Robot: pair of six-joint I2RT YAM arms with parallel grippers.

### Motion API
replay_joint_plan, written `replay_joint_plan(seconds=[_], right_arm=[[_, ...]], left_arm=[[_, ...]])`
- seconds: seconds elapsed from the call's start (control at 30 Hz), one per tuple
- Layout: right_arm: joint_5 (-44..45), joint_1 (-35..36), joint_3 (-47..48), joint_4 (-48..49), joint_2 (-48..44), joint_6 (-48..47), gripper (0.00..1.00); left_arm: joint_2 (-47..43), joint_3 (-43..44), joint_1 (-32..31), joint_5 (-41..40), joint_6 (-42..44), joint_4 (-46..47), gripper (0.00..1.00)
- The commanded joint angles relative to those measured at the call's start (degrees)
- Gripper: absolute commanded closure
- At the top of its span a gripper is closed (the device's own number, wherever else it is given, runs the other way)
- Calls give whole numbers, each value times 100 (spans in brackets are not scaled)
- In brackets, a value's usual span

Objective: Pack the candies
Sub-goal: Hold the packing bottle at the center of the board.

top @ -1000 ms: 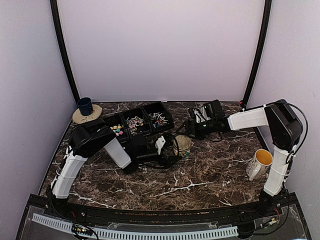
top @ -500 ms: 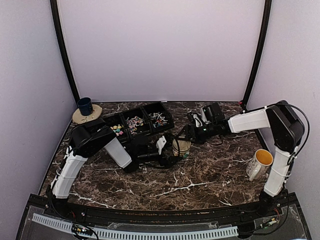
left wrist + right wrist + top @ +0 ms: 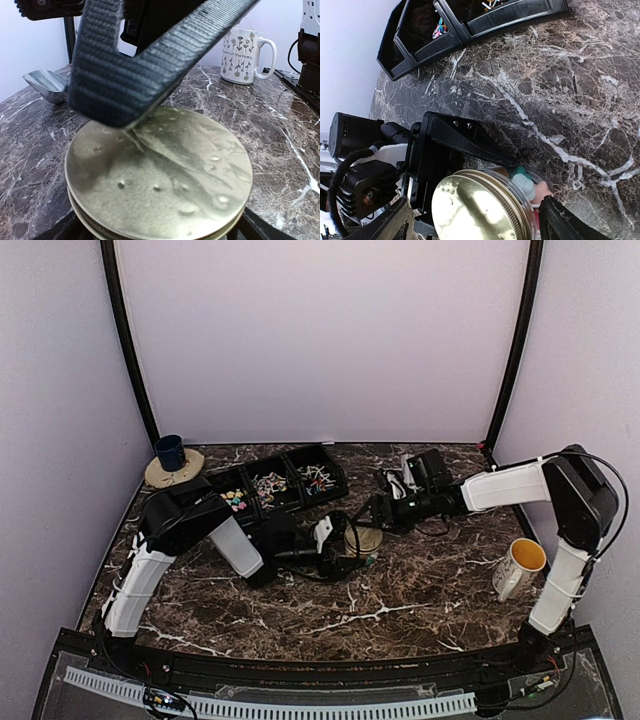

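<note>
Marble tabletop point(image 3: 580, 90), candies point(image 3: 524, 181) in jar point(image 3: 470, 200), right claw point(image 3: 477, 221) straddling jar

Dark marble table point(image 3: 420, 585) carries three black bins point(image 3: 285, 483), a jar point(image 3: 362, 538), a mug point(image 3: 520, 562).

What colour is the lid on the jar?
Shiny gold; the lid shows best in the left wrist view.
</note>
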Motion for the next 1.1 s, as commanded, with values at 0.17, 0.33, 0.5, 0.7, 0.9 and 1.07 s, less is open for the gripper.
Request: replay_joint_plan(seconds=[0.17, 0.33, 0.5, 0.7, 0.9, 1.07], right_arm=[[-71, 143, -127, 7, -224, 21, 14], [-33, 189, -184, 22, -256, 45, 14], [-33, 214, -172, -11, -268, 32, 14], [457, 212, -36, -598, -547, -575, 13], [1134, 210, 121, -1343, -983, -1560, 8], [1534, 218, -198, -1321, -1712, -2424, 3]], left_arm=[[371, -211, -134, 427, 347, -789, 5], [385, -194, -136, 421, 405, -857, 5], [434, -144, -139, 461, 408, -914, 6], [486, -137, -141, 544, 443, -918, 12], [501, -176, -136, 691, 440, -793, 11], [501, -214, -136, 1046, 510, -773, 10]])
